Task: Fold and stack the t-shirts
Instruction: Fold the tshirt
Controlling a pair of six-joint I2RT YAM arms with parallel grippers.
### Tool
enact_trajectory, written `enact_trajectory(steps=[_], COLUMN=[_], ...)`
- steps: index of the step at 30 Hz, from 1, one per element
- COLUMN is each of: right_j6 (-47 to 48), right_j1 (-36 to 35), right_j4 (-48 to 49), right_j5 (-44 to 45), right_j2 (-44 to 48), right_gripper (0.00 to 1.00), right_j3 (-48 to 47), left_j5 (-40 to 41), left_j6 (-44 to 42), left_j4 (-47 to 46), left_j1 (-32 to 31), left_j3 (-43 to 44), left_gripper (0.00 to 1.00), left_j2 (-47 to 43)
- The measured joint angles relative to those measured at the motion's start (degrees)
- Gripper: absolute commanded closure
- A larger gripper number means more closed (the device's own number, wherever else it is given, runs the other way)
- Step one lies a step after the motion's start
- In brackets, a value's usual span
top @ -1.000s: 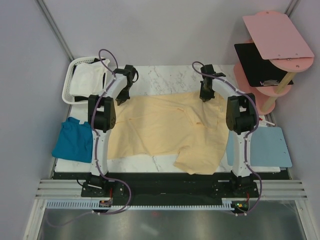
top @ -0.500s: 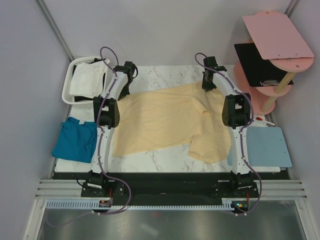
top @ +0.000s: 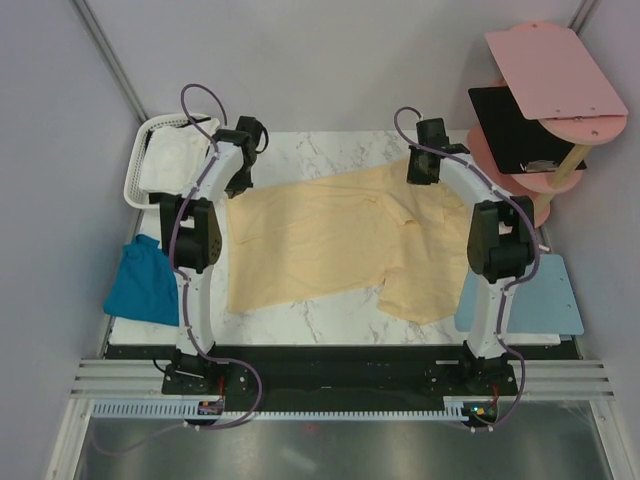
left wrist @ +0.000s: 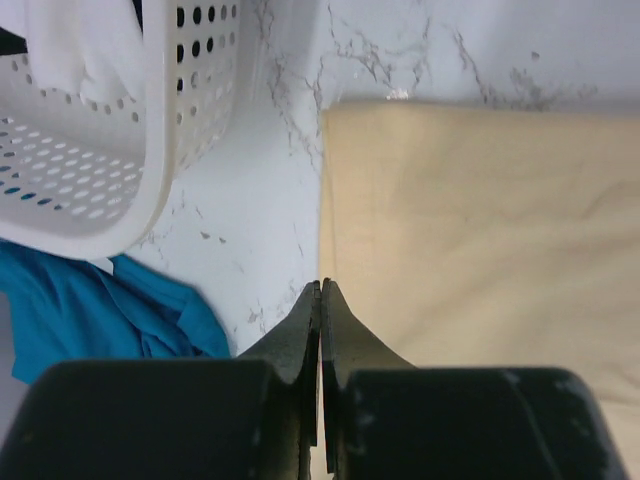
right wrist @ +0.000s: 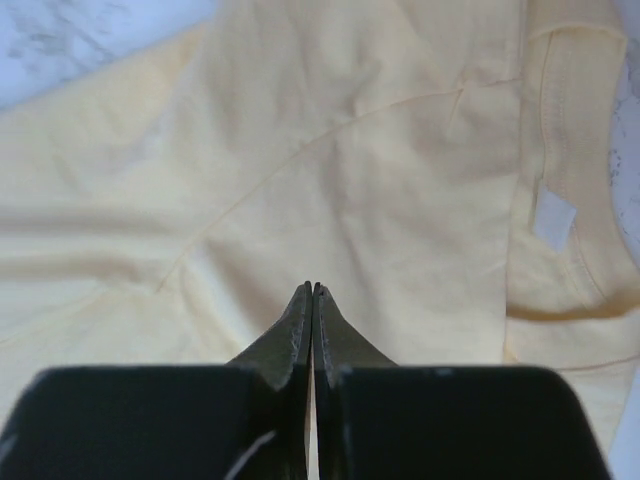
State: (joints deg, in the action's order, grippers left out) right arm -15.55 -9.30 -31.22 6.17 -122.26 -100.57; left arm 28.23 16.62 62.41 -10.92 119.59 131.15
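Observation:
The pale yellow-cream t-shirt (top: 330,240) lies spread across the marble table, collar to the right. My left gripper (top: 240,180) is shut above the shirt's far-left edge. In the left wrist view the tips (left wrist: 320,285) hover above the cloth's edge (left wrist: 480,230). My right gripper (top: 422,172) is shut above the far-right part of the shirt. In the right wrist view the tips (right wrist: 311,287) hover above the cloth (right wrist: 350,170) near the collar label (right wrist: 552,218). The teal t-shirt (top: 145,285) lies crumpled at the left. The white t-shirt (top: 170,160) sits in the basket.
The white slotted basket (top: 135,185) stands at the far left and shows close by in the left wrist view (left wrist: 150,130). A light-blue mat (top: 535,295) lies at the right edge. A pink tiered shelf (top: 545,70) stands at the far right.
The yellow shirt was dragged toward the far side and spread flatter. Since half a second ago both grippers lifted, and the shirt stayed much the same.

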Motion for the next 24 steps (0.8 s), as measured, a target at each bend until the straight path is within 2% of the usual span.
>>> enact_trajectory(steps=[4,10,14,15,17,18,19,21,24], right_j6=[-0.5,-0.7,-1.3,-1.6,-2.0,-2.4,-2.6,-3.3,-3.8], right_j1=[-1.7,-3.5,-3.4,-3.3,-3.2,-3.2,-3.2,-3.2,-3.2], right_j4=[1.9,1.7,0.3,0.1,0.0,0.0,0.0,0.3,1.2], right_j5=[-2.3,-2.2,-0.5,-0.2,0.0,0.0,-0.1,-0.5,-1.4], right_j2=[10.3,19.5,22.4,23.0,24.5,25.3,26.2,27.8,29.6], right_gripper=[0.96,0.93,0.72,0.61,0.48,0.37,0.31,0.22,0.21], right_j3=[5.4,13.8,21.4,23.2,26.8,28.1,29.6,31.9,34.4], left_j5=[-1.4,-4.8,-4.8,-4.8,-4.8,-4.8,-4.7,-4.1,-2.8], left_j6=[0.3,1.8,2.2,2.2,2.3,2.3,2.4,2.3,2.3], left_j4=[-1.8,-2.9,-2.5,-2.5,-2.3,-2.0,-1.3,0.6,4.7], left_j1=[-1.8,-4.1,-4.7,-4.7,-4.7,-4.6,-4.6,-4.6,-4.5], left_j3=[-6.1,-12.3,-13.1,-13.0,-12.7,-12.3,-11.4,-8.5,-0.5], left_gripper=[0.98,0.98,0.98,0.98,0.98,0.98,0.98,0.98,0.98], left_j2=[-5.0,-1.1,0.4,0.4,0.5,0.8,1.4,3.2,7.8])
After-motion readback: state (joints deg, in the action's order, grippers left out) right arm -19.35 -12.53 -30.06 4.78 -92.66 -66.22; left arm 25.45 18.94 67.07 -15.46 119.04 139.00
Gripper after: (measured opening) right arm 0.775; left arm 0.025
